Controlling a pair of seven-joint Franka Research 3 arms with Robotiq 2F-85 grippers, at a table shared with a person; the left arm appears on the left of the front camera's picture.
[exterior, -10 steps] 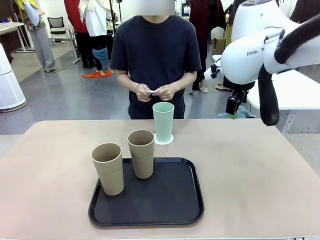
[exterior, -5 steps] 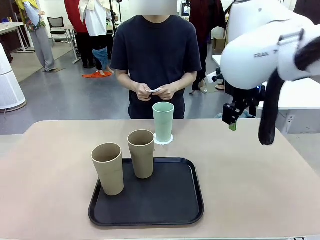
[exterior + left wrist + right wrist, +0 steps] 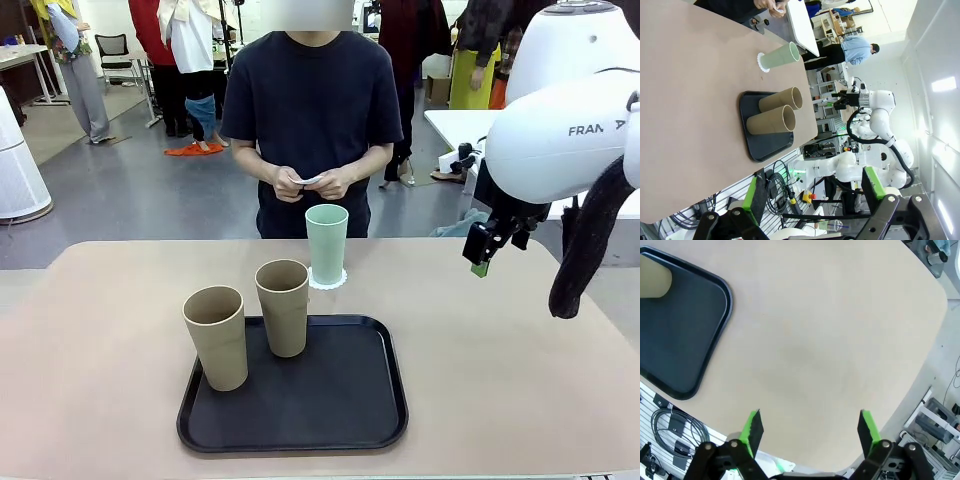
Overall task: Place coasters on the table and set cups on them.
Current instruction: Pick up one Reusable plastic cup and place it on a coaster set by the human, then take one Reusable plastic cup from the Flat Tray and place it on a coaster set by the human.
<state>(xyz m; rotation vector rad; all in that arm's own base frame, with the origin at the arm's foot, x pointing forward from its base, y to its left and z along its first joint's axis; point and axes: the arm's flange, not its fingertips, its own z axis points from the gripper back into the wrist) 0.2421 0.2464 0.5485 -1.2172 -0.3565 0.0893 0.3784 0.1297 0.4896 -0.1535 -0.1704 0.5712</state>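
My right gripper (image 3: 481, 265) hangs empty, jaws apart, over the table (image 3: 480, 345); mint-green cup (image 3: 326, 243) on coaster (image 3: 327, 287) to its left.

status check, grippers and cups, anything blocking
Left gripper open, empty. Right gripper open, empty, over bare table. Mint cup on coaster; nearer tan cup, farther tan cup on black tray. Nothing blocking the tray.
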